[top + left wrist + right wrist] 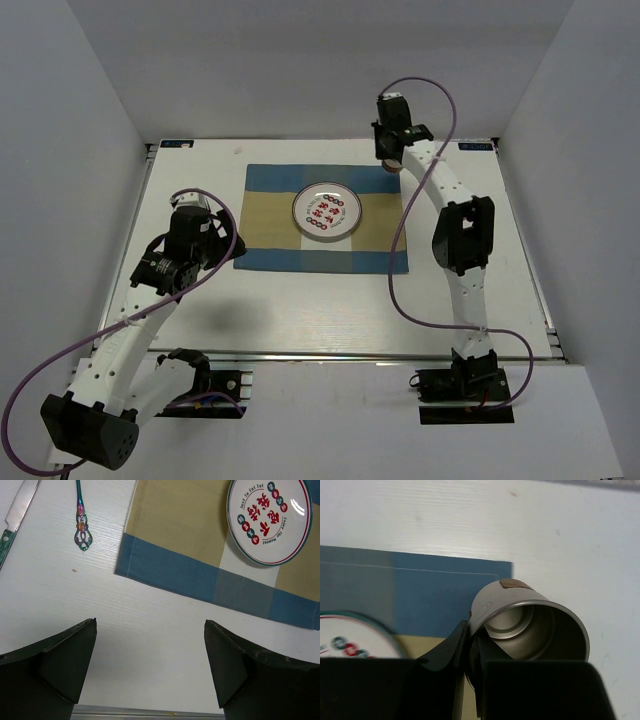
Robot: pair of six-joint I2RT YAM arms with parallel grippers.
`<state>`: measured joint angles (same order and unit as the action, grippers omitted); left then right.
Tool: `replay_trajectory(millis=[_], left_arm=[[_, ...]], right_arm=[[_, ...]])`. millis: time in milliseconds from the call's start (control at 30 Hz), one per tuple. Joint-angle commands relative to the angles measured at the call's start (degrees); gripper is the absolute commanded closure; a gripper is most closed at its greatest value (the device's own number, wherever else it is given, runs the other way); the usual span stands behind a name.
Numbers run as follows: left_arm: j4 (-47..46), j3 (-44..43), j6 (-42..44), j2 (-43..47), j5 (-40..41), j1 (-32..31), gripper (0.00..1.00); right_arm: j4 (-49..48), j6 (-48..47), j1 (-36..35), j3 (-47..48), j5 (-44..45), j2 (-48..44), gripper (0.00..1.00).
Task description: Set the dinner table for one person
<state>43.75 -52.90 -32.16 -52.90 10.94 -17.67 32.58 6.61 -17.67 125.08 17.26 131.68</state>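
Left wrist view shows the left gripper spread over the table, knife and a utensil handle ahead to its left, mat and plate ahead right. The right gripper pinches the cup wall by the mat corner. Cup placing seems in hand, calling next for release, then cutlery.
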Motion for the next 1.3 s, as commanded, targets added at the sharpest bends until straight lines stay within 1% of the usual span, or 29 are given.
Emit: replay_trajectory(millis=[0, 200, 267, 300, 500, 533, 567, 600, 633, 700, 733, 767, 800, 900, 933, 1000, 1033, 1067, 1100, 1133, 1167, 1200, 1233, 1267], left_arm=[[-0.15, 0.26, 0.17, 0.61, -0.48, 0.36, 0.02], [0.37, 0.26, -0.44, 0.79, 0.84, -0.17, 0.02], [0.29, 0.26, -0.44, 0.96, 1.01, -0.17, 0.02], [0.29, 0.26, -0.44, 0.96, 1.01, -0.17, 0.02], [0.29, 0.26, -0.44, 1.31, 0.84, -0.17, 0.02], [0.29, 0.26, -0.44, 1.23, 0.92, -0.17, 0.02], [0.29, 0.26, -0.36, 1.31, 0.93, -0.17, 0.02], [0.29, 0.26, -0.44, 1.14, 0.93, -0.17, 0.02], [0.37, 0.26, -0.36, 1.14, 1.01, -0.17, 0.02], [0.46, 0.17, -0.44, 0.96, 1.19, -0.17, 0.02], [0.55, 0.17, -0.44, 1.05, 1.28, -0.17, 0.02], [0.55, 0.17, -0.44, 0.88, 1.45, -0.17, 0.02], [0.55, 0.17, -0.44, 0.44, 1.45, -0.17, 0.02], [1.25, -0.09, -0.97, -0.96, 2.77, -0.17, 0.02], [1.6, -0.18, -1.15, -1.49, 3.29, 0.79, 0.02], [2.21, -0.53, -2.63, -3.07, 5.57, 0.8, 0.02], [3.53, -1.58, -3.34, -5.34, 8.02, 0.8, 0.02], [3.89, -2.11, -4.48, -6.93, 8.91, 1.32, 0.02], [3.72, -2.55, -4.57, -10.34, 9.01, 2.28, 0.02], [3.71, -4.21, -5.1, -12.46, 7.88, 3.16, 0.02], [4.06, -5.44, -5.45, -15.01, 7.61, 4.56, 0.02], [4.67, -6.93, -5.63, -17.64, 7.26, 5.27, 0.02], [4.94, -10.69, -5.46, -23.41, 6.38, 6.06, 0.02], [5.55, -12.82, -5.28, -26.52, 6.38, 7.81, 0.02]], right_arm=[[1.96, -3.27, -2.54, 6.23, -1.53, 0.67, 1.0], [1.09, -2.31, -4.74, 4.83, 0.85, 3.58, 1.0], [-0.67, -1.69, -5.09, 3.51, 1.99, 3.67, 1.0], [-1.11, -1.69, -5.18, 2.64, 1.56, 3.76, 1.0], [-0.67, -0.38, -5.09, 4.74, -1.34, 6.22, 1.0], [-0.76, 0.06, -4.83, 4.3, -2.22, 6.22, 0.98], [-1.02, 0.42, -4.65, 3.95, -2.75, 5.88, 0.95], [-1.37, 0.94, -4.74, 3.34, -3.28, 5.7, 0.89], [-1.55, 1.21, -4.83, 3.24, -3.98, 5.17, 0.75], [-1.64, 1.91, -5.01, 3.42, -4.16, 4.73, 0.28], [-1.64, 2.44, -5.0, 4.03, -3.99, 3.95, 0.18], [-1.73, 2.88, -5.0, 4.21, -4.16, 3.24, 0.11], [-1.9, 3.84, -5.0, 4.38, -4.42, 2.45, 0.11], [-3.48, 5.08, -5.0, 2.73, -3.99, -3.69, 0.11], [-4.7, 5.43, -5.27, 1.59, -3.98, -8.15, 0.11], [-6.29, 5.43, -5.44, -3.59, -4.77, -13.53, 0.11], [-7.34, 5.43, -5.53, -6.05, -5.99, -19.38, 0.11], [-9.79, 5.43, -5.62, -12.25, -6.96, -22.49, 0.11], [-11.21, 5.34, -5.97, -15.88, -10.19, -28.35, 0.11], [-14.7, 5.25, -5.97, -19.57, -12.05, -31.02, 0.11], [-16.82, 5.6, -6.49, -27.79, -13.72, -33.91, 0.11], [-19.28, 6.04, -7.02, -32.13, -16.09, -39.25, 0.11], [-21.92, 7.18, -7.46, -36.44, -18.64, -41.74, 0.11], [-25.51, 8.06, -7.9, -43.53, -20.84, -44.11, 0.11]])
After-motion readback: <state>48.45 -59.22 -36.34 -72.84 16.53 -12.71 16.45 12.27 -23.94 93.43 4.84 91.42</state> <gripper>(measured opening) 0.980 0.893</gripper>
